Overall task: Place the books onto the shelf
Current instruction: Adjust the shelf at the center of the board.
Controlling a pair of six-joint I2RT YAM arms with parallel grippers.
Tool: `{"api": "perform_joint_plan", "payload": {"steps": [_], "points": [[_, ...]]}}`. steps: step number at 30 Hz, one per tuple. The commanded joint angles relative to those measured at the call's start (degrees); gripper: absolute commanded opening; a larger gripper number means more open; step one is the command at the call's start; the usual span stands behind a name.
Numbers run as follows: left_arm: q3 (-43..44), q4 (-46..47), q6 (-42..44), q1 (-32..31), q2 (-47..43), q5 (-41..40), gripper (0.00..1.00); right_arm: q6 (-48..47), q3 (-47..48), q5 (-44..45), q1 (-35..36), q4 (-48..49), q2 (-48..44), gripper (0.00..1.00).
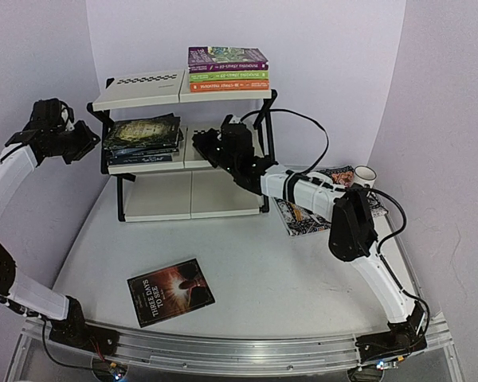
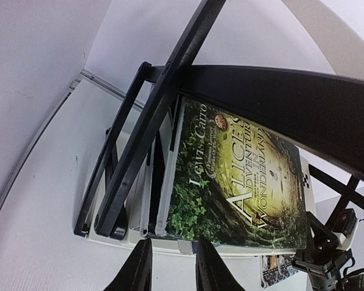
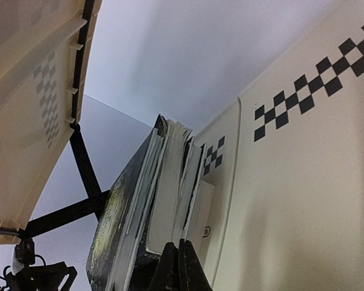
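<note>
A dark book (image 1: pixel 170 291) was seen flat on the near surface (image 1: pixel 303 278). Beyond it, a stack (image 1: pixel 143 137) on the middle tier of the shelf (image 1: pixel 183 199) was flanked by the left claw (image 2: pixel 173 267), held apart, and the right claw (image 3: pixel 179 264), pinched together. Three books (image 1: pixel 228 69) were piled on top.

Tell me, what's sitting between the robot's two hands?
A stack of dark-covered paperback books, on the middle tier of the cream plastic shelf; the top view shows it.
</note>
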Motion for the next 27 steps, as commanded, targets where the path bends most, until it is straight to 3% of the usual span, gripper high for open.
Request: {"api": "perform_joint_plan", "payload": {"steps": [1, 6, 27], "points": [[0.8, 4.67, 0.1, 1.06, 0.63, 3.09, 0.24, -0.31, 8.68, 0.43, 0.38, -0.4, 4.17, 0.0], [1.07, 5.72, 0.38, 1.59, 1.6, 5.63, 0.23, -0.15, 14.68, 1.23, 0.45, -2.82, 7.47, 0.0], [1.47, 8.19, 0.43, 4.95, 5.46, 10.92, 0.22, 1.5, 21.17, 3.51, 2.07, -8.57, 11.85, 0.0]]}}
